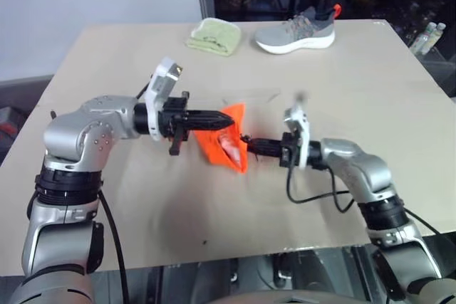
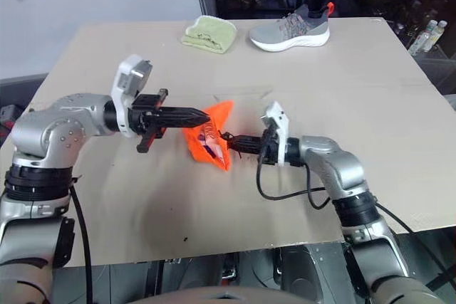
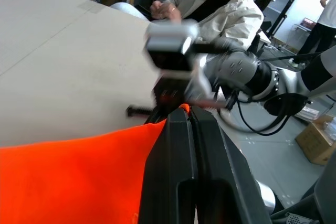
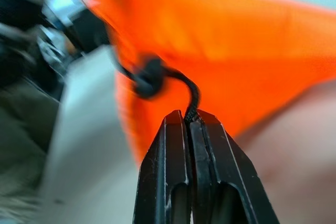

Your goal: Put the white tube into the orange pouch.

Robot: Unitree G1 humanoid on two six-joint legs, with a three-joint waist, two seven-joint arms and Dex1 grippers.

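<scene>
Both grippers hold the orange pouch (image 1: pixel 226 142) up off the table (image 1: pixel 370 97).
The left gripper (image 1: pixel 229 123) pinches its top edge; the right gripper (image 4: pixel 189 121), opposite, is clamped on the drawstring cord (image 4: pixel 192 95). The white tube (image 1: pixel 231 147) shows inside the pouch.

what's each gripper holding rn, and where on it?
Left gripper is shut on the orange pouch, pinching its upper edge. Right gripper is shut on the pouch's dark drawstring cord. The pouch hangs between them above the table.
</scene>
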